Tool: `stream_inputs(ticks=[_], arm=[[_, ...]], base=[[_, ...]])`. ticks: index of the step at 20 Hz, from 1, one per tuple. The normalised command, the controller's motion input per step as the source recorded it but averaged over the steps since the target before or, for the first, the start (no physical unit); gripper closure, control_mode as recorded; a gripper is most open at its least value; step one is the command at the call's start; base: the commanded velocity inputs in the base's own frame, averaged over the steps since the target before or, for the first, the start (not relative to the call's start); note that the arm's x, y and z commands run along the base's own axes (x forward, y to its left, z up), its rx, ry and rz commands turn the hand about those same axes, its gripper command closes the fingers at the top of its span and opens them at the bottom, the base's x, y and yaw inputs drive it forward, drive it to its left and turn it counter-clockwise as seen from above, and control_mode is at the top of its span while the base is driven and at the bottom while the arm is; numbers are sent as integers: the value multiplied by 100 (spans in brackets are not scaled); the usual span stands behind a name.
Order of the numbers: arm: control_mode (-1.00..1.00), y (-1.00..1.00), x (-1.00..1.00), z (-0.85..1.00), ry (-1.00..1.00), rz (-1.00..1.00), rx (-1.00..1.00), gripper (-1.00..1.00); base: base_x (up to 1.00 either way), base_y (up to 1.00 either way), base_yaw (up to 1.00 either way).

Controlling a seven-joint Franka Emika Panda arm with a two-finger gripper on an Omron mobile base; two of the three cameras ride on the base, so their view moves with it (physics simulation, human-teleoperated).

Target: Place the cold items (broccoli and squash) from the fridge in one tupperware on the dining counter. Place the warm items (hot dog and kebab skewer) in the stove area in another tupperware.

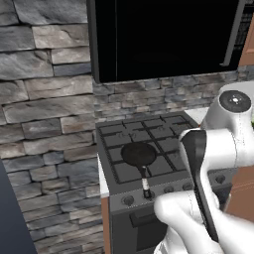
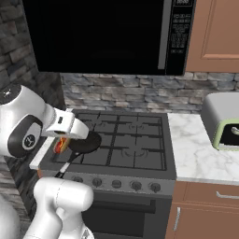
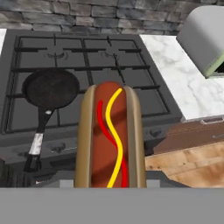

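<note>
Closest to the hand camera lay the hot dog [image 3: 109, 138], a smooth reddish-brown sausage between two tan bun halves, with a wavy line of yellow and one of red running along its top. Its long axis ran straight away from the camera, from the bottom of the hand view up toward the stove, its rounded far end over the front burners. From the right base view the hot dog [image 2: 60, 144] showed as a small red and tan shape hanging under the white wrist, held in the gripper [image 2: 61, 142] above the left front of the range; the jaws stood partly closed on it, the fingertips themselves hidden by the bun.

Below sat the steel range [image 2: 121, 140], its flat top crossed by dark cast grates in square grids, a row of round knobs along the front edge. On the front left burner rested a small round black frying pan [image 3: 50, 89], matt and slightly pitted, its thin handle [image 3: 36, 142] with a pale grey sleeve pointing toward the front of the stove. Rough grey stacked stone [image 1: 44, 99] formed the wall behind and to the left. White marble with grey veins [image 2: 200, 149] lay to the right of the range, bearing a rounded pale green and grey appliance [image 2: 223, 119]. A glossy black microwave [image 2: 107, 35] hung overhead.
</note>
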Motion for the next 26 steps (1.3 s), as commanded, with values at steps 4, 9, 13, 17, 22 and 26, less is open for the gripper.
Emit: stream_inputs(ticks=[4, 9, 13, 17, 22, 26], arm=[[-100, -18, -84, 44, 4, 0, 0, 100], [-100, -11, -74, 25, 1, 0, 0, 100], [-100, -8, -74, 0, -9, 0, 5, 100], [-100, -8, -59, 8, -24, -1, 15, 100], [100, 0, -8, 5, -3, -1, 2, 100], [100, 0, 0, 0, 0, 0, 0, 100]], base=[[0, 0, 0], [0, 0, 0], [0, 0, 0], [0, 0, 0], [-26, 0, -1], [-8, 0, -15]])
